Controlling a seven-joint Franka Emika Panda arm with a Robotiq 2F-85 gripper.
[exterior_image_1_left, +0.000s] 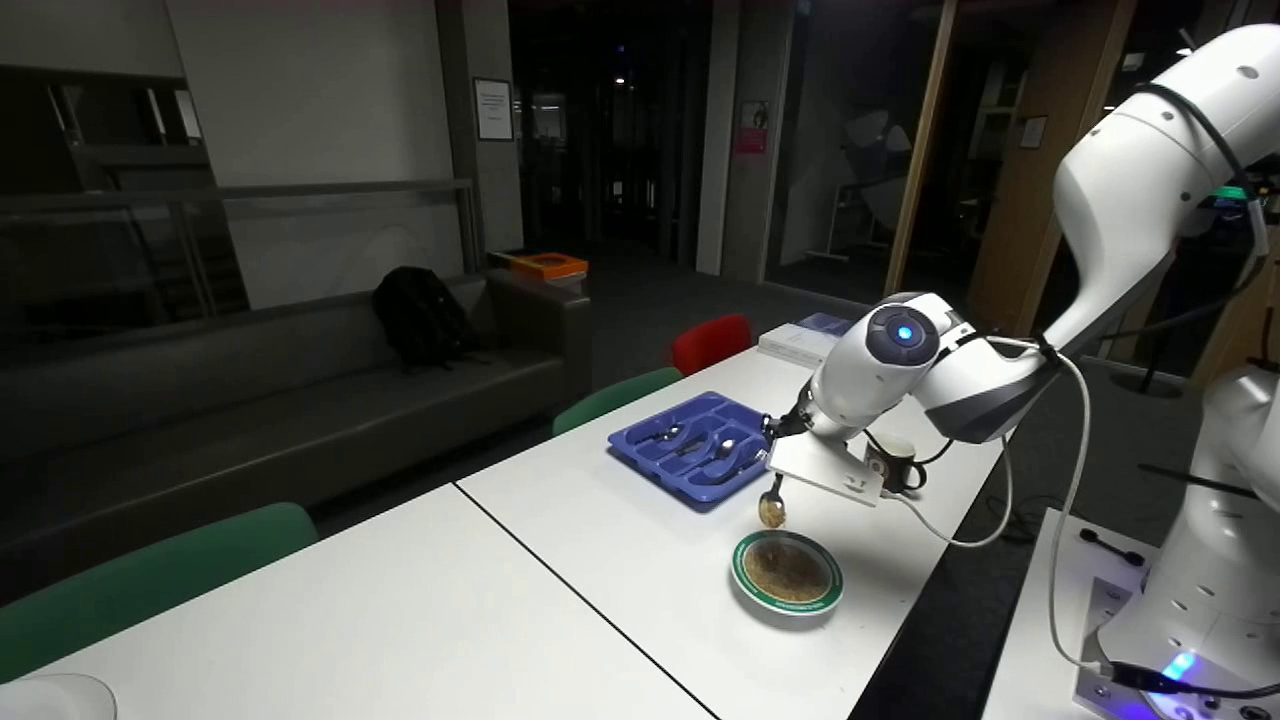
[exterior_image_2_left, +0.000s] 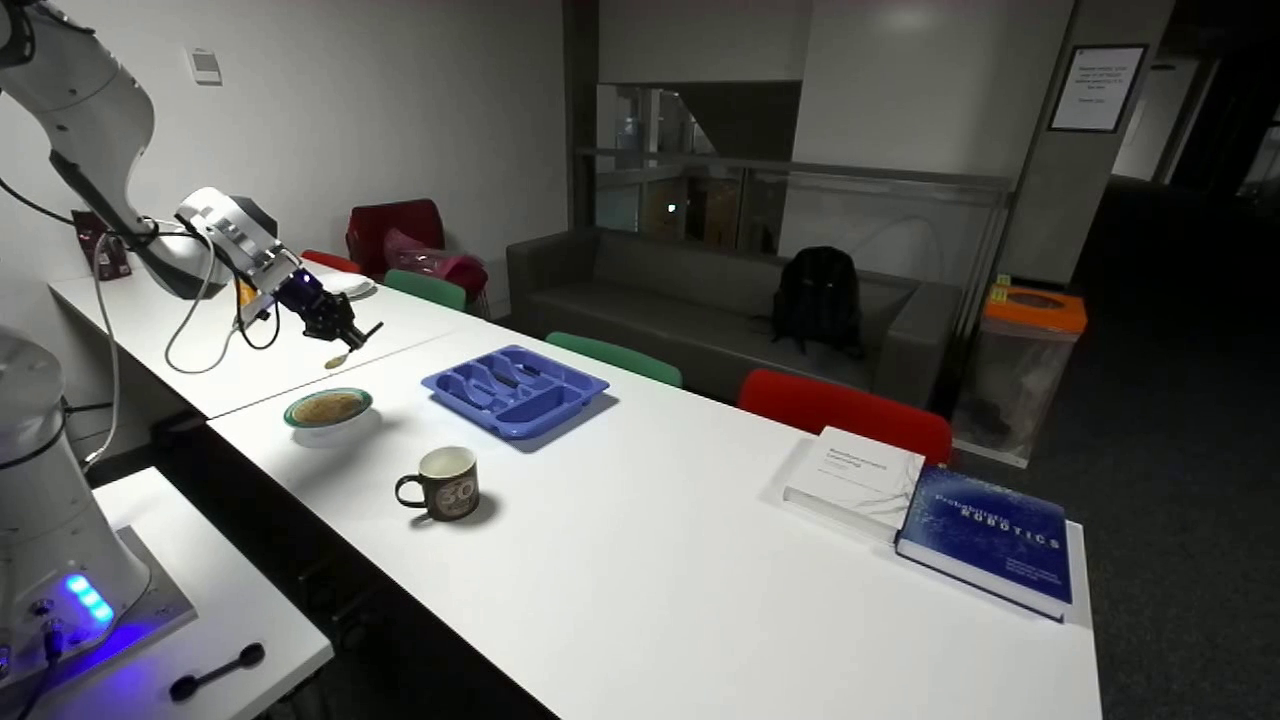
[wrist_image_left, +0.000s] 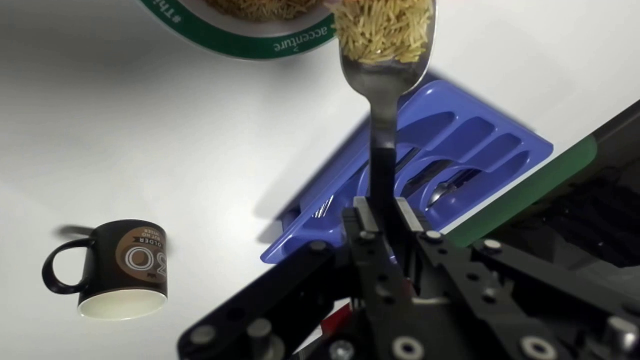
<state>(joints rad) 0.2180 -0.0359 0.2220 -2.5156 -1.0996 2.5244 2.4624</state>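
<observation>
Over the surface (exterior_image_2_left: 700, 560), near the bowl (wrist_image_left: 240, 45), the spoon (wrist_image_left: 384, 105) is pinched in the end effector (wrist_image_left: 386, 215) and should be moved smoothly, lest its grains (wrist_image_left: 387, 32) be spilled.

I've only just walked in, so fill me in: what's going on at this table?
A robot arm has its tool clamped on a black-handled spoon, which carries a heap of short yellow strands, possibly vermicelli. The spoon is held above the white table near a green-rimmed bowl holding what looks like more. A blue cutlery tray and black mug stand nearby.
</observation>
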